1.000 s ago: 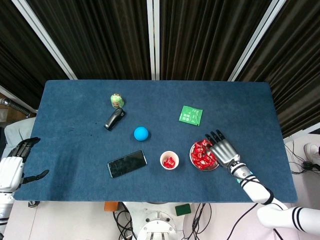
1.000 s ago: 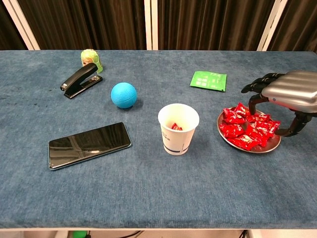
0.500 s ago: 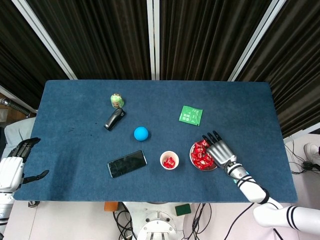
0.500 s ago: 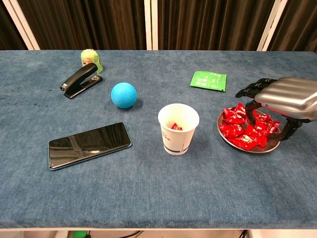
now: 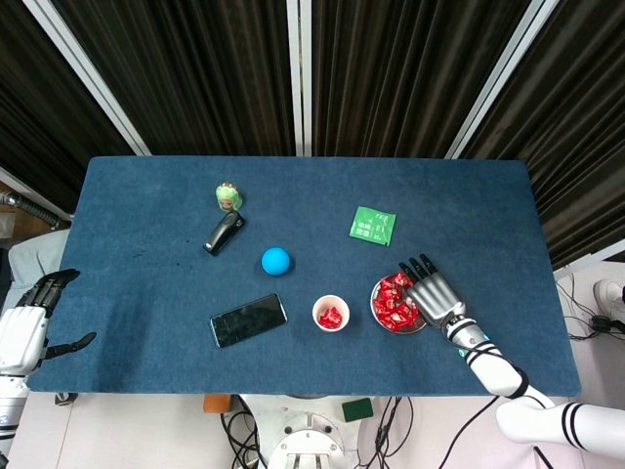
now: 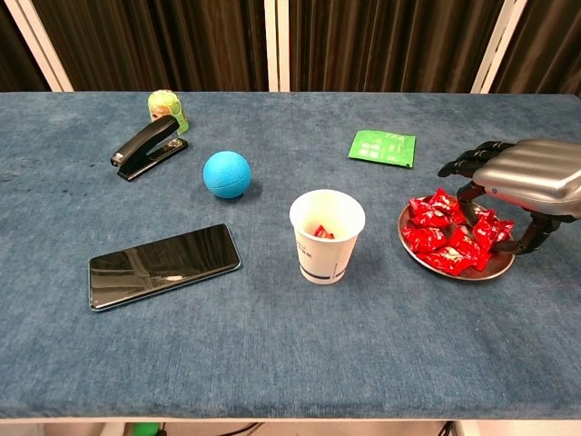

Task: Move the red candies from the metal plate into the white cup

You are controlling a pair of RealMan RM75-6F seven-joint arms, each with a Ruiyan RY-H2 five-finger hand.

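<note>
The right hand (image 6: 526,182) hangs over the right side of the plate (image 6: 454,266), palm down, its dark fingers (image 6: 467,163) curled toward the heap of red candies (image 6: 449,236). From the chest view the fingertips reach among the upper candies and the thumb comes down at the plate's right rim. Whether any candy is pinched between them cannot be told; the hand hides that part of the heap in both views.

The plate lies on the blue table (image 6: 272,345) near the front right. Candies cover most of it, piled loosely in shiny wrappers. The cup (image 6: 327,234) stands upright just left of the plate, apart from it, with red candy (image 5: 331,316) already lying in its bottom.

The left hand (image 5: 27,318) shows only in the head view, off the table's left front corner, fingers apart and holding nothing.

Left of the cup, a phone (image 6: 163,265) lies flat, screen up, set at a slant. Behind it a blue ball (image 6: 226,173) rests on the cloth. Further back and left lies a black stapler (image 6: 149,146), and just behind that stands a small green figure (image 6: 166,108). A green packet (image 6: 382,147) lies flat behind the plate, well apart from it. Dark curtains close off the far side of the table.
</note>
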